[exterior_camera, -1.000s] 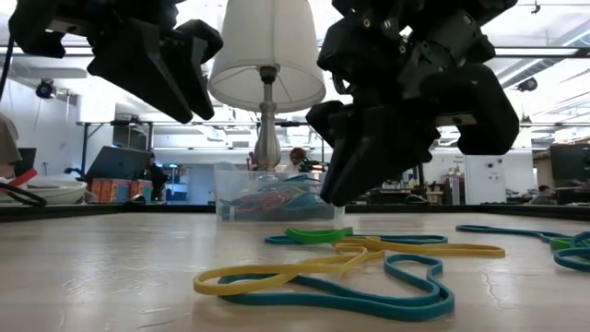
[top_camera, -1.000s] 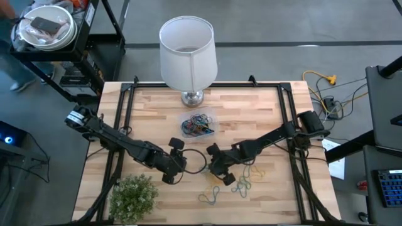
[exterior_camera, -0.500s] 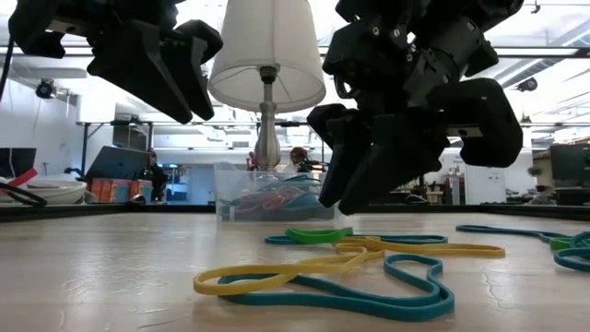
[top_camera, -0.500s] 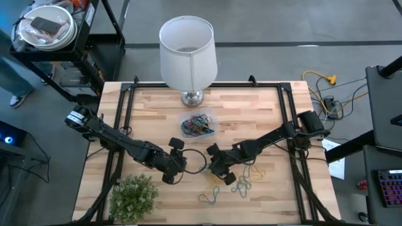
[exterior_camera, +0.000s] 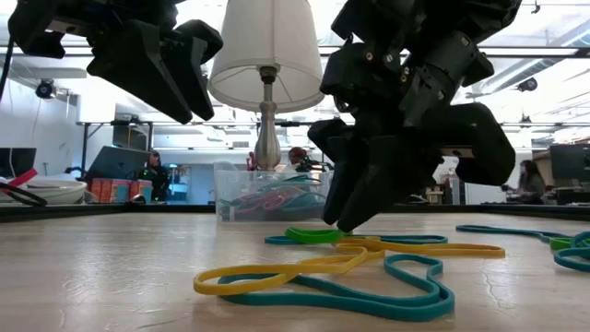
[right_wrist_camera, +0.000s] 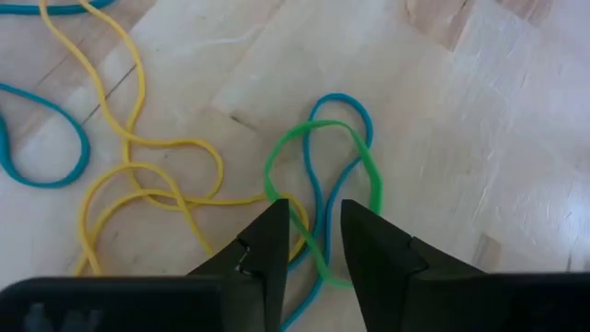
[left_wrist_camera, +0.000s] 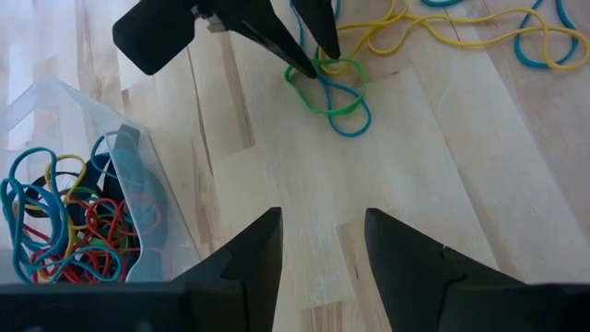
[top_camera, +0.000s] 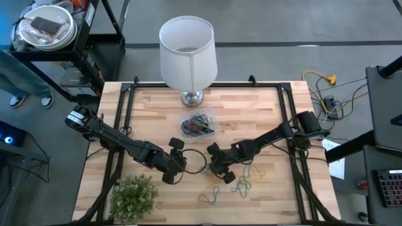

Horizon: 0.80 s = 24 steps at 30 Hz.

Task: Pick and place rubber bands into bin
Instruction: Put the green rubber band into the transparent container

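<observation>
**Right jaws low over a green and blue band, bin part filled**

Nearest to us in the low view lie a yellow rubber band (exterior_camera: pixel 277 270) and a teal rubber band (exterior_camera: pixel 369 297), crossing each other on the wooden surface (top_camera: pixel 251 107). In the high view a small potted plant (top_camera: pixel 133 196) stands at the near left corner, and more loose rubber bands (top_camera: pixel 242 182) are scattered near and to the right of centre.

Just beyond them we see the right gripper (top_camera: pixel 213 171) lowered to the surface, its tips at a tangled green rubber band (right_wrist_camera: pixel 364 171) and blue rubber band (right_wrist_camera: pixel 346 101). Its jaws stand a little apart, straddling strands of that tangle; we cannot tell whether they have hold of anything. A yellow band (right_wrist_camera: pixel 138 175) runs just beside on the left of the tips.

The left gripper (top_camera: pixel 178 155) hovers above bare wood left of centre, close to the right one, with its jaws open and holding nothing.

Farther back, at mid surface, sits the see-through bin (top_camera: pixel 197 125), holding a heap of blue, red, yellow and black bands; the left wrist view shows its wall (left_wrist_camera: pixel 55 101) clearly. Beyond it, at the far edge, stands a table lamp with a white lamp shade (top_camera: pixel 187 50).
</observation>
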{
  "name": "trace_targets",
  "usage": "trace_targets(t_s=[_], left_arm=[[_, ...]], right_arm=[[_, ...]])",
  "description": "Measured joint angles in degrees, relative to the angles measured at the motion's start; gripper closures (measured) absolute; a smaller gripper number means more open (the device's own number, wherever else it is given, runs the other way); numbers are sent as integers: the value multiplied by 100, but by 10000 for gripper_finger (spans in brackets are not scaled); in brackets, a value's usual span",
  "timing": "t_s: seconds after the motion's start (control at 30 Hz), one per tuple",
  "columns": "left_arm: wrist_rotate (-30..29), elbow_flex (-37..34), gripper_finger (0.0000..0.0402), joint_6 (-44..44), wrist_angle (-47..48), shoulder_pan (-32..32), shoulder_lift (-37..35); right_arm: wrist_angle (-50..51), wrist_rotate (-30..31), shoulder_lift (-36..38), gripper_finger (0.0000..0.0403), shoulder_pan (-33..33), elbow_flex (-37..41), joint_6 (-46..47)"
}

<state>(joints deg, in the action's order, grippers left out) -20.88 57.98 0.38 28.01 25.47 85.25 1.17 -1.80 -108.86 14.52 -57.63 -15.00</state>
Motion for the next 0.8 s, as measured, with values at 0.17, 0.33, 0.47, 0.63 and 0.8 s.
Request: trace_targets(t_s=[0.17,0.33,0.47,0.63,0.8], left_arm=[[1,-6,262,0,-1,0,0],[1,-11,262,0,-2,0,0],[1,-11,262,0,-4,0,0],[0,-11,262,0,-4,0,0],[0,-11,262,0,-7,0,0]], right_arm=[[22,-2,0,331,2,0,205],[42,-10,0,339,0,0,283],[174,-18,-1,340,0,0,304],[181,-18,-2,339,0,0,304],[201,-18,-2,349,-4,0,292]])
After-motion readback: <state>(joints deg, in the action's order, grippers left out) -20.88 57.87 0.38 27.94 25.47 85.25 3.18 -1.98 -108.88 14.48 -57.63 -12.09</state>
